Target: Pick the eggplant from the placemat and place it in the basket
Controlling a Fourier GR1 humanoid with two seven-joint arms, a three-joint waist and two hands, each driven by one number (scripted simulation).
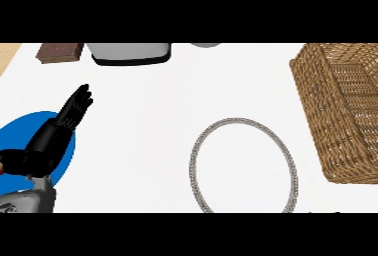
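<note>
A woven wicker basket (341, 110) stands at the right edge of the white counter. A white oval placemat with a grey braided rim (196, 155) lies in the lower middle, and nothing lies on it. No eggplant shows anywhere. My left hand (49, 141) is at the left, open with straight fingers (77, 103) pointing to the far side. It hangs over a blue round plate (16, 131). My right hand is out of view.
At the far edge stand a grey and black container (130, 52), a brown block (60, 51) and part of a grey object (205, 44). A small red spot (3, 171) shows at the left edge beside my wrist.
</note>
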